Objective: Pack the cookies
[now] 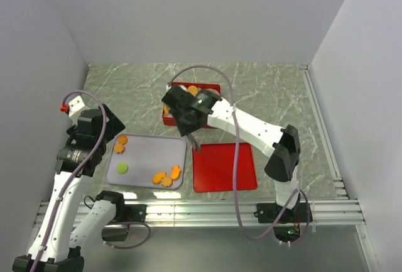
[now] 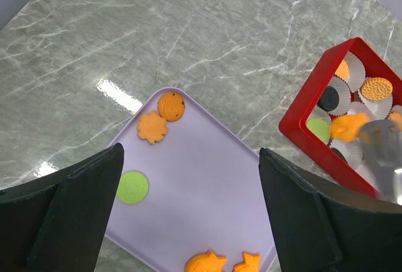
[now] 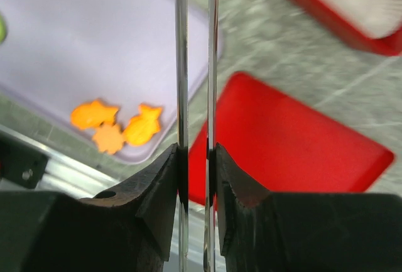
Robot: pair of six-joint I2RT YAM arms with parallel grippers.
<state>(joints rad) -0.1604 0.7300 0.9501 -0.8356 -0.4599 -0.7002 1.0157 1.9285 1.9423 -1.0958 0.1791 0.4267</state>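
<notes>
Several cookies lie on the lilac tray (image 1: 151,149): an orange round one (image 2: 171,105), an orange flower (image 2: 152,127), a green disc (image 2: 132,186) and three orange shaped ones at the near edge (image 1: 166,177) (image 3: 116,126). The red box (image 1: 217,88) of white paper cups holds a black disc (image 2: 327,99), a green one (image 2: 318,127) and an orange round one (image 2: 376,88). A blurred orange cookie (image 2: 348,126) shows beside a blurred grey metal piece over the box's near side. My right gripper (image 1: 187,120) (image 3: 196,152) is shut on metal tweezers (image 3: 181,65). My left gripper (image 2: 191,222) is open and empty above the tray.
The red lid (image 1: 223,166) lies flat right of the tray, in front of the box. Grey walls stand close on the left, right and back. An aluminium rail (image 1: 207,209) runs along the near table edge.
</notes>
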